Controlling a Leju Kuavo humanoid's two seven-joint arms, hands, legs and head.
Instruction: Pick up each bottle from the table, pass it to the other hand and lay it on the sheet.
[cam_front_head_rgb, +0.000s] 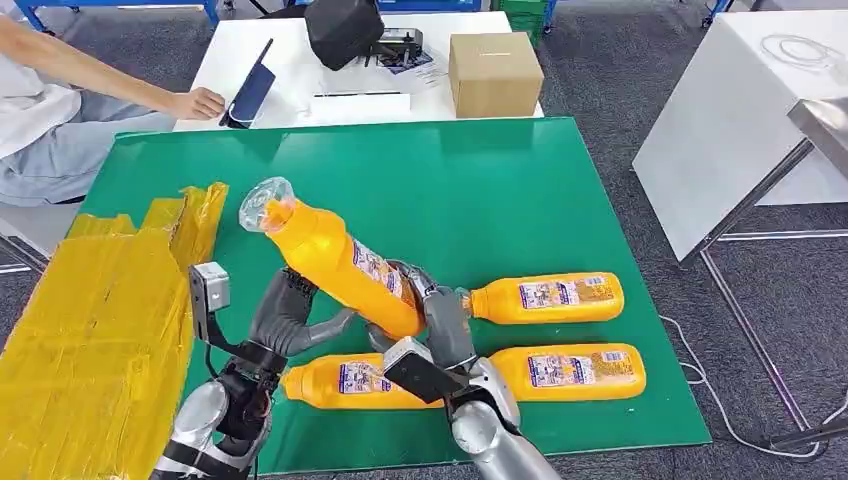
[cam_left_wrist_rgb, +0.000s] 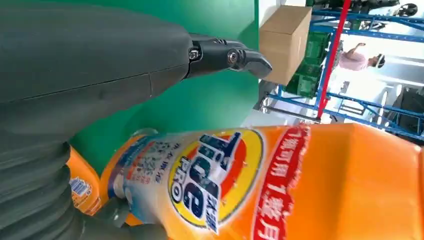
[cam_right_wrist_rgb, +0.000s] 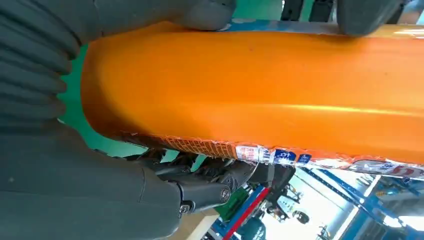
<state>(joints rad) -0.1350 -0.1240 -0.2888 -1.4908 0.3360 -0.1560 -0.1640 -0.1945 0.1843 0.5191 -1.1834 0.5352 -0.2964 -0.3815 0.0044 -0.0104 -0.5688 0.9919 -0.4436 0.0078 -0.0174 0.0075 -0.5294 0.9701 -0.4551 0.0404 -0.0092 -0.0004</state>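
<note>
A bottle (cam_front_head_rgb: 335, 262) is gripped by the right hand (cam_front_head_rgb: 440, 318) above the green table (cam_front_head_rgb: 520, 190); the left hand (cam_front_head_rgb: 285, 315) is spread beside it. Yellow sheet (cam_front_head_rgb: 95, 330) lies left; a box (cam_front_head_rgb: 495, 72) is seen beyond.

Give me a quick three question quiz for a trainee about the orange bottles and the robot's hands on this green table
1. True or false: the raised bottle is lying flat on the green table.
2. How many orange bottles lie on the table, apart from the raised one?
3. Which hand grips the raised bottle's lower end? A. right hand B. left hand C. a person's hand

Key
1. False: it is held tilted above the table, cap end up.
2. Three.
3. A. The left hand is close beside it, fingers apart.
</note>
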